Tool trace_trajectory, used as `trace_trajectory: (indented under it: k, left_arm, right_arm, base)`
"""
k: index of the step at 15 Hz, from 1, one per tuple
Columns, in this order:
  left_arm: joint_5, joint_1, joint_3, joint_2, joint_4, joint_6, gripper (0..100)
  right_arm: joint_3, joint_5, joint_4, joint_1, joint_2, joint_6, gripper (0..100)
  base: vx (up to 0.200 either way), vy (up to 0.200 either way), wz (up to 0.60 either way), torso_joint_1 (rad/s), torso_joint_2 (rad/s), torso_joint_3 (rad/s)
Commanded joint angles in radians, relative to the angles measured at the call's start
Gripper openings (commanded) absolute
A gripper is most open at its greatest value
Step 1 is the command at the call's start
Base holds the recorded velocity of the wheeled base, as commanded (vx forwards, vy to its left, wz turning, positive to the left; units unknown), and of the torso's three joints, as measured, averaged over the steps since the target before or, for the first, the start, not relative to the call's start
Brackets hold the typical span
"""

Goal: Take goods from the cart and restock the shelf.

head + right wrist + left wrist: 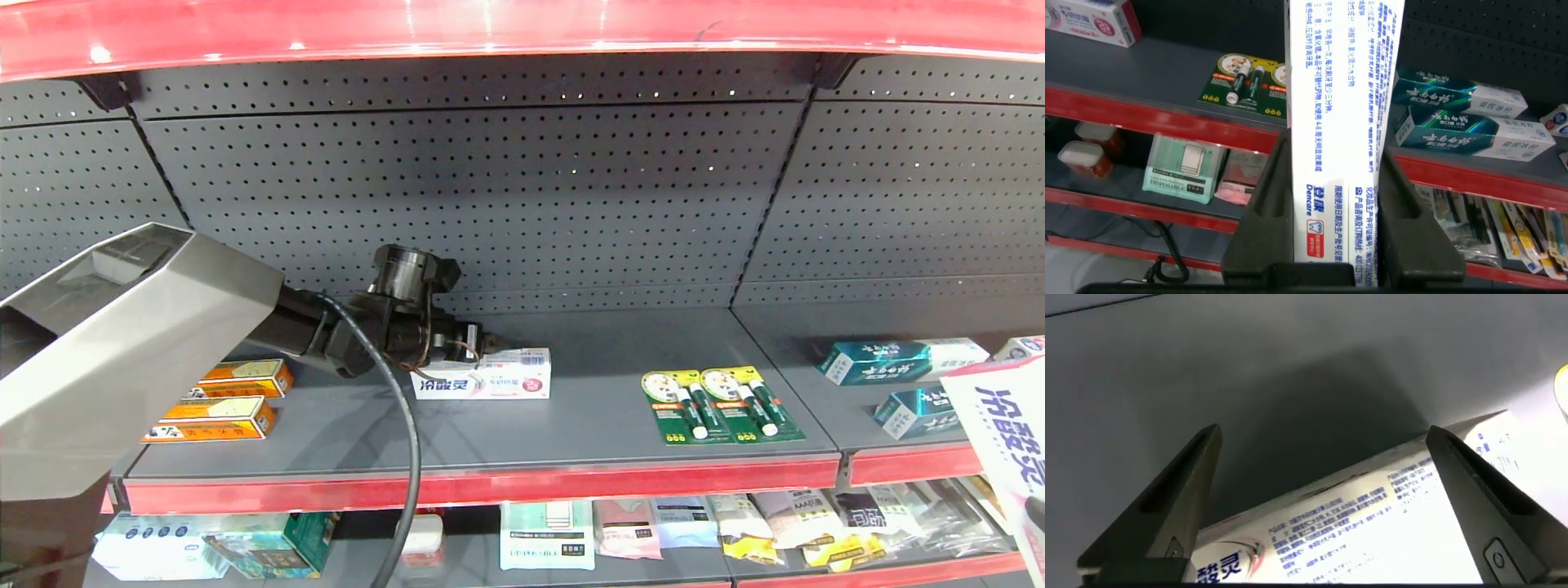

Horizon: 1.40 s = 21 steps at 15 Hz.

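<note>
A white toothpaste box (483, 376) lies flat on the grey shelf (588, 416), left of centre. My left gripper (476, 338) is over the middle of the box's back edge. In the left wrist view the left gripper (1319, 437) stands open, its fingers (1188, 498) spread wide with the same box (1372, 523) lying between them. My right gripper (1335, 163) is shut on a second white toothpaste box (1341, 98), held upright in front of the shelf. That box (1008, 441) shows at the right edge of the head view.
Two orange boxes (224, 400) lie at the shelf's left. Green lip balm cards (722, 404) lie at centre right, and teal toothpaste boxes (898, 359) lie on the right bay. The lower shelf (571, 531) holds several packets. A red lip (490, 486) edges the shelf.
</note>
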Motion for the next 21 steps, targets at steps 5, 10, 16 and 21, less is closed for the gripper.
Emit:
trace_trajectory:
  k: [5, 10, 16, 21]
  left_arm:
    - [-0.019, -0.001, 0.011, -0.004, 0.003, 0.001, 100]
    - [-0.033, -0.001, 0.062, -0.016, 0.001, 0.04, 100]
    - [-0.034, -0.001, 0.149, -0.062, 0.0, 0.04, 100]
    - [-0.033, -0.001, 0.191, -0.079, -0.006, 0.037, 100]
  right_arm:
    - [0.009, 0.001, 0.0, 0.002, 0.001, 0.0, 0]
    - [0.011, 0.001, 0.0, 0.002, 0.003, 0.001, 0]
    - [0.014, 0.001, 0.0, 0.002, 0.001, 0.003, 0]
    - [0.014, 0.001, 0.0, 0.002, 0.0, 0.003, 0]
  base:
    - [0.0, 0.0, 0.0, 0.0, 0.0, 0.0]
    - [0.0, 0.0, 0.0, 0.0, 0.0, 0.0]
    - [0.0, 0.0, 0.0, 0.0, 0.0, 0.0]
    - [0.0, 0.0, 0.0, 0.0, 0.0, 0.0]
